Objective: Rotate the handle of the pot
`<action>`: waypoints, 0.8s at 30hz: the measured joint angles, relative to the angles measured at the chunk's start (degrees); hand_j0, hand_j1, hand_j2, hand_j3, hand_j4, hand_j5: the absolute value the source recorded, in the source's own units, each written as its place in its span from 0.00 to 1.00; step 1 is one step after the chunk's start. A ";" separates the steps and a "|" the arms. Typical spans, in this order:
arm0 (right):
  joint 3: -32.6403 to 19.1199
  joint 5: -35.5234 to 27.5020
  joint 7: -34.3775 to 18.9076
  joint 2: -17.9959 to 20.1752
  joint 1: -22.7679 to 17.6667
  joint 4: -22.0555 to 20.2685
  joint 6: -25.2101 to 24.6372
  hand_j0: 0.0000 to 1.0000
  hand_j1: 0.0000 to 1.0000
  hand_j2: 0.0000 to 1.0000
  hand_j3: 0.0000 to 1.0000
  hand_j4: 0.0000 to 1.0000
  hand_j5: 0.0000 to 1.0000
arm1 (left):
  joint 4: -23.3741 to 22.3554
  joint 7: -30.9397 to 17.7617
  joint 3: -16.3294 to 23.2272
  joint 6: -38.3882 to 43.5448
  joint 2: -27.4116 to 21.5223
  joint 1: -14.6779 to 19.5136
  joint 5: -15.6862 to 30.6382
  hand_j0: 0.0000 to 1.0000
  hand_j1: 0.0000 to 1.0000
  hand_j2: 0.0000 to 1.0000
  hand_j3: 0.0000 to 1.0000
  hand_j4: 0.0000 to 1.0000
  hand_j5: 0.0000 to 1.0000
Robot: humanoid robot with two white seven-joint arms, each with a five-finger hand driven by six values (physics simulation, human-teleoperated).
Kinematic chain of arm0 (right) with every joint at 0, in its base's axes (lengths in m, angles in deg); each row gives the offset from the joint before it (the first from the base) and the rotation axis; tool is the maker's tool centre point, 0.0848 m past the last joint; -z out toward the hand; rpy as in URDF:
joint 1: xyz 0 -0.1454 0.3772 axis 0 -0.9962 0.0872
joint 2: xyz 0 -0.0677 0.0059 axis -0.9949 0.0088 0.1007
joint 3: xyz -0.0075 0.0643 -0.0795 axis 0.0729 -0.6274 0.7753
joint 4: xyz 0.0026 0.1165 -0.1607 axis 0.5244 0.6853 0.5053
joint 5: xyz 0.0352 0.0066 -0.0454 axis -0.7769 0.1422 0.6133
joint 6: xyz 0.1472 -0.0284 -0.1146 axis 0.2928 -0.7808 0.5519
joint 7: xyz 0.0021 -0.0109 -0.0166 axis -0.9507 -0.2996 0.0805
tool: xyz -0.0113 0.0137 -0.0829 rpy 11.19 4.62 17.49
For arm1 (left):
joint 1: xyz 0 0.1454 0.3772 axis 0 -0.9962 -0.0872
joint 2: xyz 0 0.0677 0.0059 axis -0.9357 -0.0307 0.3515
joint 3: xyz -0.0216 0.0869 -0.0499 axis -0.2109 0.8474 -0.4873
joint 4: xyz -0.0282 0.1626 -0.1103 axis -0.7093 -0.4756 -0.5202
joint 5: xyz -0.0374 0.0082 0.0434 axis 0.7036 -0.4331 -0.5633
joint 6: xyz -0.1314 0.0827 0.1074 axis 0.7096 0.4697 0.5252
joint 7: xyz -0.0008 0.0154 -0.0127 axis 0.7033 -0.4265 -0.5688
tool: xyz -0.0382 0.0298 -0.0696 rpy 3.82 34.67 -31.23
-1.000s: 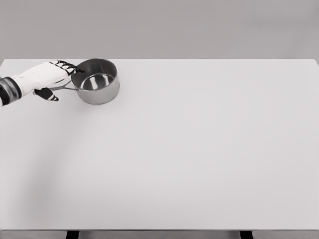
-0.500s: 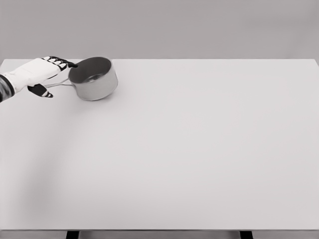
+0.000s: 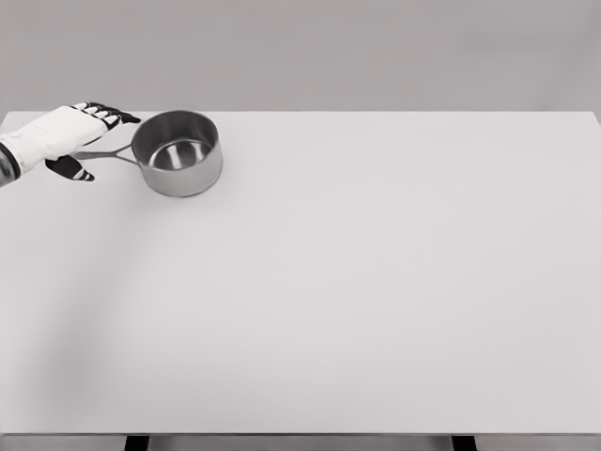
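Head view: left hand (image 3: 66, 136) is open around the pot (image 3: 177, 152) handle (image 3: 105, 154).

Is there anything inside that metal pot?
No, the pot sits upright on the table and its open top shows only a bare shiny bottom, while the left hand is at its handle.

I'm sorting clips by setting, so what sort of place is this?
Most likely a bare simulated test bench, not a real kitchen: a plain white table against a blank grey wall, holding only a steel pot, with the robot's left hand at the pot's handle.
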 measured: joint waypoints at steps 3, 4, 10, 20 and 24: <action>0.00 0.00 0.00 0.00 0.00 0.00 0.00 1.00 1.00 1.00 1.00 1.00 1.00 | -0.06 0.02 -0.09 0.00 -0.23 0.00 0.00 1.00 1.00 1.00 1.00 1.00 1.00; 0.00 0.00 0.00 0.00 0.00 0.00 0.00 1.00 1.00 1.00 1.00 1.00 1.00 | -0.09 0.02 -0.16 0.00 -0.27 0.00 0.00 1.00 1.00 1.00 1.00 1.00 1.00; 0.00 0.00 0.00 0.00 0.00 0.00 0.00 1.00 1.00 1.00 1.00 1.00 1.00 | -0.95 0.03 -1.08 0.00 -0.14 0.09 -0.01 1.00 1.00 1.00 1.00 1.00 1.00; 0.00 0.00 0.00 0.00 0.00 0.00 0.00 1.00 1.00 1.00 1.00 1.00 1.00 | -2.72 0.03 -1.63 0.01 -0.16 1.05 0.02 1.00 1.00 1.00 1.00 1.00 1.00; 0.00 0.00 0.00 0.00 0.00 0.00 0.00 1.00 1.00 1.00 1.00 1.00 1.00 | -4.13 0.04 -1.74 0.00 -0.18 2.02 0.00 1.00 1.00 1.00 1.00 1.00 1.00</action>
